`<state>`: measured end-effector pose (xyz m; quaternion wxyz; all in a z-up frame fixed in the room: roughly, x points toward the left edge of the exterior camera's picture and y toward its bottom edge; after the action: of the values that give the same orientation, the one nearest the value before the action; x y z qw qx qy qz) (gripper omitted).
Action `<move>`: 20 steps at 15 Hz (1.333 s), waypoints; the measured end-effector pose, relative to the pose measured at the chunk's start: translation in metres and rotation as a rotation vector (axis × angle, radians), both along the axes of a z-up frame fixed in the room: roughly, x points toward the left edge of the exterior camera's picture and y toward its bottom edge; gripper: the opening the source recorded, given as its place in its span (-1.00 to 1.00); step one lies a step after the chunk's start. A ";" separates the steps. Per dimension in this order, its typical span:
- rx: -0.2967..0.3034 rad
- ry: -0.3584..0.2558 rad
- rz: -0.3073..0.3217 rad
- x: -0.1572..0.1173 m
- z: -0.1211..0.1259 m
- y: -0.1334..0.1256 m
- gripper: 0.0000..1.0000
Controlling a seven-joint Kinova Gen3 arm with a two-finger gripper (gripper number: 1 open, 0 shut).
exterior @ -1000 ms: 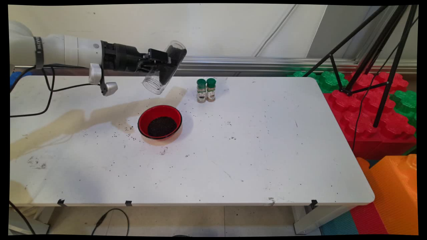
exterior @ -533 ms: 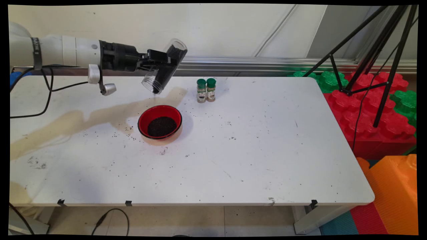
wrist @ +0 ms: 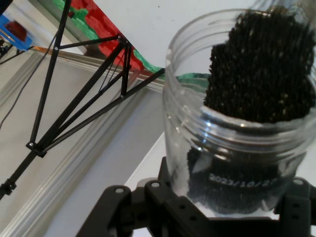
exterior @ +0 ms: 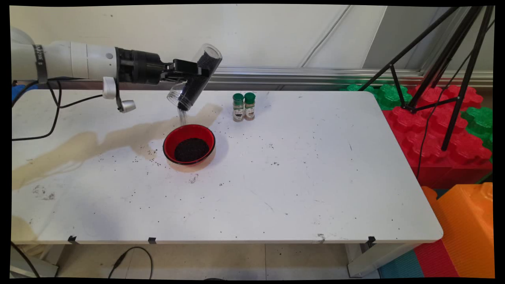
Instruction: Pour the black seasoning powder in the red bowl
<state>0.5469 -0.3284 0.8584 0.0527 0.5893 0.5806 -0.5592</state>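
My gripper (exterior: 194, 75) is shut on a clear plastic jar (exterior: 194, 78) of small black grains, held above the table's back left. The jar is tipped mouth-down to the lower left. A thin stream of grains (exterior: 182, 117) falls from its mouth into the red bowl (exterior: 170, 138) just below, which holds a dark heap of the same grains. In the hand view the jar (wrist: 237, 123) fills the right side, its grains piled toward the mouth, with the black linkage clamped round it at the bottom.
Two small spice bottles (exterior: 243, 107) with green caps stand right of the bowl. My arm's tan shadow (exterior: 98, 140) runs across the table's left. Loose grains dot the tabletop. A black tripod (exterior: 446, 59) and red, green and orange foam blocks (exterior: 442, 130) stand at right.
The jar has tipped further mouth-down, the grains inside have slid to the mouth, and a stream now falls into the bowl. The arm has shifted slightly left.
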 end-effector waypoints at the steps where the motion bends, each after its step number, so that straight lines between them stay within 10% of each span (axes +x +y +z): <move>1: -0.006 -0.004 -0.004 0.000 0.000 0.001 -1.00; 20: -0.080 -0.049 -0.049 0.001 0.003 0.003 -1.00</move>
<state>0.5481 -0.3252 0.8612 0.0769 0.6141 0.5418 -0.5687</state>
